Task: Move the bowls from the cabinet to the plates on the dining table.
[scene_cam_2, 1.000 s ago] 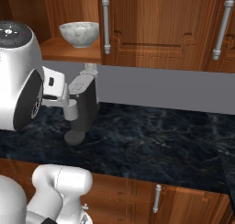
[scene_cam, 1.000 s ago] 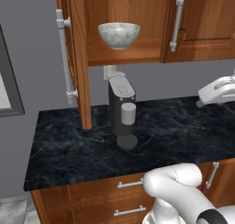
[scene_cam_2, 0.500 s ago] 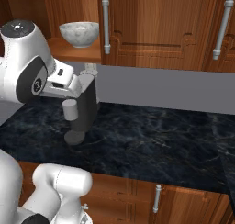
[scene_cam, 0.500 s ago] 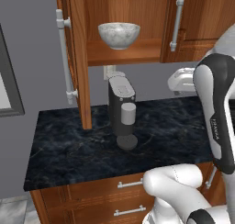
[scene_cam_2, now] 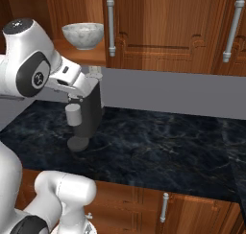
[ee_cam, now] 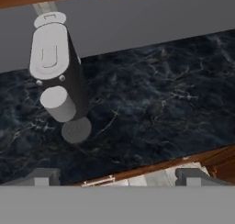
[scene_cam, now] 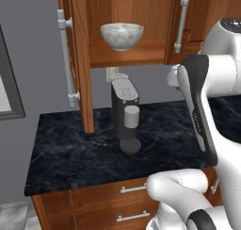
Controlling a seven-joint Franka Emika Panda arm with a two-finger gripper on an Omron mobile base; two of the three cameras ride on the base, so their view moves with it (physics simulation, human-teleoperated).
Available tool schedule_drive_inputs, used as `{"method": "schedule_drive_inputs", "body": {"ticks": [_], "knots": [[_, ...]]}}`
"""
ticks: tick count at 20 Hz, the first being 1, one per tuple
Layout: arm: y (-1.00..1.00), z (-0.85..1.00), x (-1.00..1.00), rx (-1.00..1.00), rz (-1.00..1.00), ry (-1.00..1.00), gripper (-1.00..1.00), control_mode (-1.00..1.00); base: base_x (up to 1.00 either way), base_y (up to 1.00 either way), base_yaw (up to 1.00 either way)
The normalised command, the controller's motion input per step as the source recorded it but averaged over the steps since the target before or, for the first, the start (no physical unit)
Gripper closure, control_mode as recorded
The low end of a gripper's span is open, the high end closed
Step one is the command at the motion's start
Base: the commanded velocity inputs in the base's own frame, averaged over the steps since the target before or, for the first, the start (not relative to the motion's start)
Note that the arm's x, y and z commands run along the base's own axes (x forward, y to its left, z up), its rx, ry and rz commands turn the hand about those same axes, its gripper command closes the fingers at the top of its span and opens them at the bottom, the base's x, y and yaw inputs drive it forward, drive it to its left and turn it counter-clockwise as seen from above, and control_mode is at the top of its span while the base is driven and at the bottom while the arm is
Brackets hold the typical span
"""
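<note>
A white-grey marbled bowl [scene_cam: 122, 35] [scene_cam_2: 83, 35] stands upright on the wooden shelf of the open cabinet [scene_cam: 141, 54] [scene_cam_2: 163, 27]. My gripper [ee_cam: 117, 176] is open, its two dark fingertips [ee_cam: 42, 175] far apart with nothing between them. It hangs below shelf height and looks down on the counter. The hand [scene_cam_2: 72, 82] sits just in front of the coffee machine, below and slightly right of the bowl, apart from it. The reddish-brown bowl, the plates and the dining table are out of view.
A dark coffee machine [scene_cam: 125, 113] [scene_cam_2: 86, 115] [ee_cam: 55, 76] stands on the black marble counter [scene_cam: 84, 153] [scene_cam_2: 168, 142] directly under the shelf. The cabinet's open left door [scene_cam: 77, 59] juts forward. Drawers [scene_cam: 127, 191] run below the counter; closed doors [scene_cam_2: 202, 27] are to the right.
The arm has swung left from the right side, bringing the hand in front of the coffee machine under the shelf. The marbled bowl has not moved.
</note>
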Motion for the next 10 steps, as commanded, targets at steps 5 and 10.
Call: {"method": "schedule_drive_inputs", "body": {"ticks": [5, 10], "knots": [[-0.27, 0.00, 0.24, -0.10, -0.03, 0.00, -1.00, -1.00, 0.00, 0.00, 0.00], [-0.24, 0.08, 0.29, -0.10, 0.01, 0.00, -1.00, -1.00, 0.00, 0.00, 0.00]]}}
